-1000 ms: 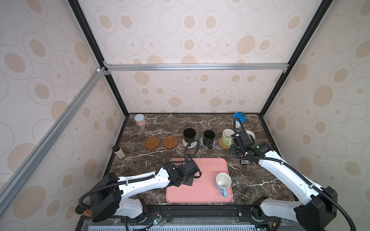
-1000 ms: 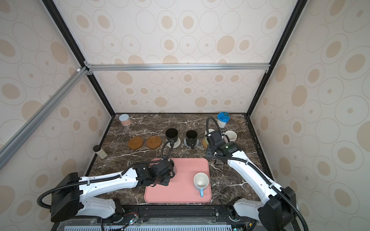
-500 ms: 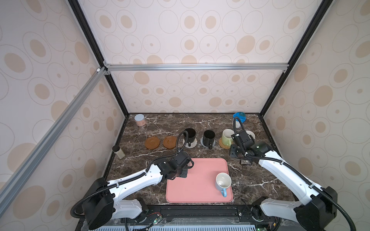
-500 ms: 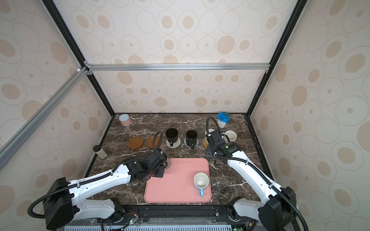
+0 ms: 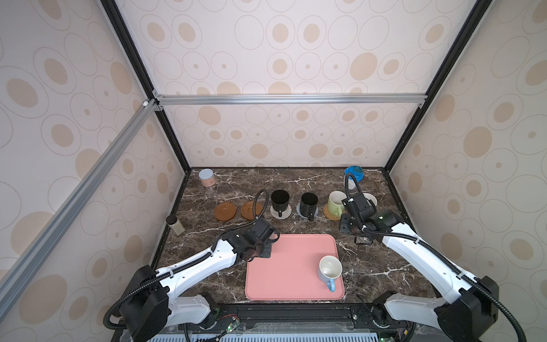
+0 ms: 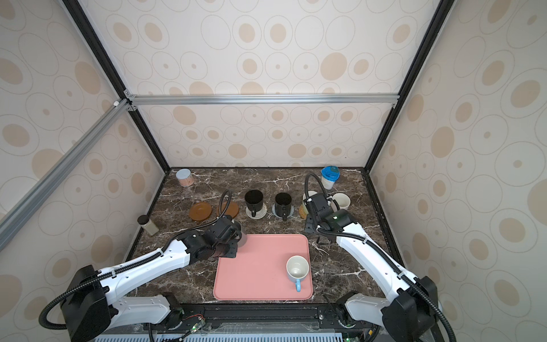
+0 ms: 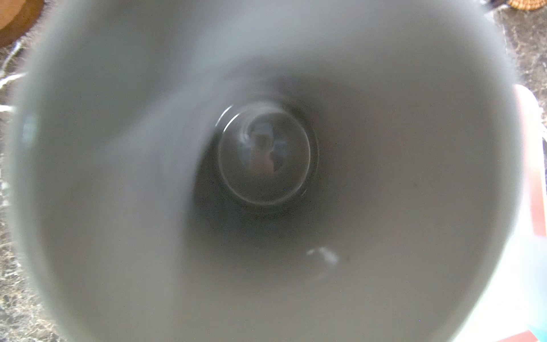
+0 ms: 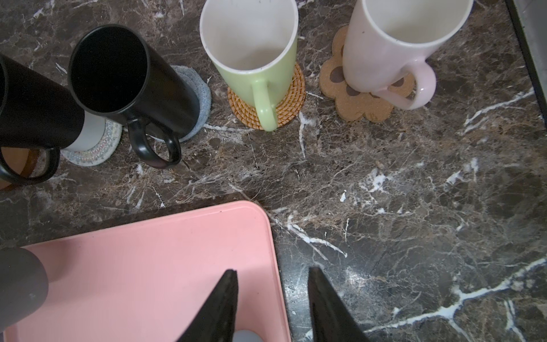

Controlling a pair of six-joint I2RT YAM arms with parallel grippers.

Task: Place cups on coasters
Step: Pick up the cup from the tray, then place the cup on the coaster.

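Left gripper (image 6: 233, 244) is clamped on the grey mug (image 7: 266, 222) at the far left corner of the pink tray (image 5: 290, 266); whether the mug touches the tray cannot be told. Above the tray's far right corner, the right gripper (image 8: 272, 296) stands narrowly parted and empty.

4 mugs sit on coasters:
- the left black mug (image 5: 280, 199) on the whitish woven coaster (image 5: 285, 213)
- the right black mug (image 5: 309, 202) on the blue-grey coaster (image 8: 201, 94)
- the light green mug (image 8: 251, 53) on the rattan coaster (image 8: 293, 97)
- the white-pink mug (image 8: 384, 44) on the paw coaster (image 8: 355, 103)

2 wooden discs (image 5: 225, 211) (image 5: 250, 209) lie bare. The blue-and-white mug (image 5: 329, 268) stands upright on the tray.
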